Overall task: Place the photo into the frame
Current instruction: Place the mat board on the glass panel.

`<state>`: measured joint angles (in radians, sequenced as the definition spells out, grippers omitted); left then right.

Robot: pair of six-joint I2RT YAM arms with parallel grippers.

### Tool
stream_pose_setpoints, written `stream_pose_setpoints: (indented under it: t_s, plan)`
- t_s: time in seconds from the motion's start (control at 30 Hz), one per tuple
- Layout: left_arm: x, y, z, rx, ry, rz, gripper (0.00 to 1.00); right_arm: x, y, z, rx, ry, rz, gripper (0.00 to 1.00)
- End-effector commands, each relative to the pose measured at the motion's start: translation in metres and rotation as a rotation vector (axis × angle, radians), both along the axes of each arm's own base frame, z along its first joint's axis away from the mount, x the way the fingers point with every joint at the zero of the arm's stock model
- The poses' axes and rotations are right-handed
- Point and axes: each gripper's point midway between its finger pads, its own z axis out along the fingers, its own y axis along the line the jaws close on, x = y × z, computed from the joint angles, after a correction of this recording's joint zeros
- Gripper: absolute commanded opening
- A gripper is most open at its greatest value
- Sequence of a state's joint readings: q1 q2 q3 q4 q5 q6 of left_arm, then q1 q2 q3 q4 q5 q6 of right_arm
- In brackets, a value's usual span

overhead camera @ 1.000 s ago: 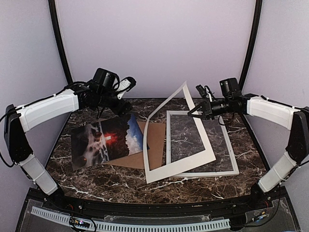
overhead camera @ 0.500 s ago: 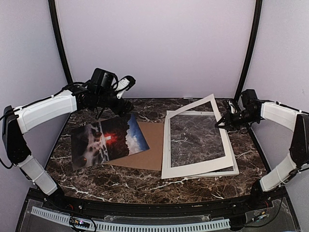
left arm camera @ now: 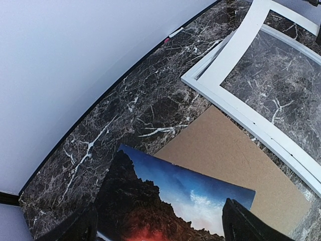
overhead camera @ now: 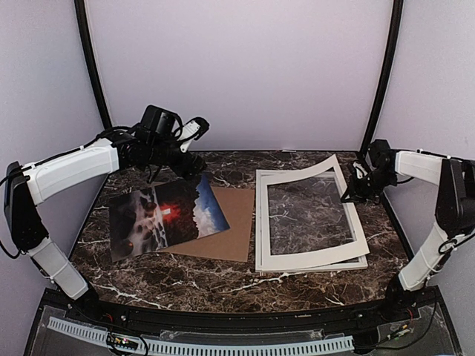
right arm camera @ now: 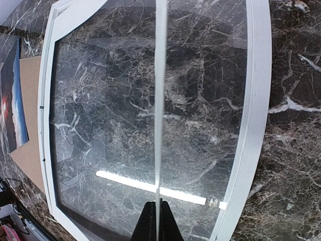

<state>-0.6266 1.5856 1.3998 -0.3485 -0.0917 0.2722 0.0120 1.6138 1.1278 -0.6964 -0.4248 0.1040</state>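
Observation:
The photo (overhead camera: 167, 215), a red sun over dark rocks under blue sky, lies flat at the left of the table, its right part resting on a brown backing board (overhead camera: 230, 231). My left gripper (overhead camera: 187, 157) hovers open over the photo's far corner (left arm camera: 165, 201), with nothing between its fingers (left arm camera: 246, 223). The thin-bordered white frame (overhead camera: 363, 261) lies at the right. A wide white mat board (overhead camera: 304, 258) rests tilted on it, its right edge lifted. My right gripper (overhead camera: 347, 194) is shut on that edge, which the right wrist view shows edge-on as a white line (right arm camera: 160, 100) above the frame (right arm camera: 256, 100).
The table top is dark veined marble (overhead camera: 171, 278). A pale back wall (overhead camera: 237, 74) and black corner posts (overhead camera: 382, 74) close the space. A clear pane in the frame reflects a light strip (right arm camera: 150, 187). The backing board (left arm camera: 235, 160) lies between the photo and the frame.
My right gripper has swung the mat board right and down, from steeply raised near the centre to lying almost flat over the frame. The left arm has hardly moved.

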Motion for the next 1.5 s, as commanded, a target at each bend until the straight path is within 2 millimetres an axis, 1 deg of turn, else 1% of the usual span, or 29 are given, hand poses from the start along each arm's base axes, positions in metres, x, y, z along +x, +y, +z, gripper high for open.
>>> stream_pose_setpoints:
  t_s: [0.0, 0.4, 0.7, 1.13, 1.33, 1.47]
  plan:
    - [-0.004, -0.004, -0.006, -0.002, 0.017, -0.012, 0.89, 0.014, -0.003, 0.002, -0.015, -0.027, 0.007, 0.00]
    - [-0.005, -0.009, -0.011, -0.001, 0.031, -0.016, 0.89, 0.021, -0.007, -0.011, -0.027, -0.019, -0.045, 0.00]
    - [-0.002, -0.004, -0.012, 0.014, 0.023, 0.011, 0.92, 0.031, -0.005, -0.015, -0.013, -0.021, -0.053, 0.00]
    - [0.000, -0.004, -0.017, 0.031, 0.031, 0.023, 0.93, 0.045, -0.008, -0.028, -0.026, -0.024, -0.070, 0.00]
    - [0.003, 0.000, -0.011, 0.038, 0.017, 0.046, 0.95, 0.040, -0.007, -0.036, -0.019, -0.010, -0.061, 0.00]
    - [0.004, 0.001, -0.009, 0.039, 0.011, 0.055, 0.96, 0.034, -0.006, -0.035, -0.012, -0.008, -0.064, 0.00]
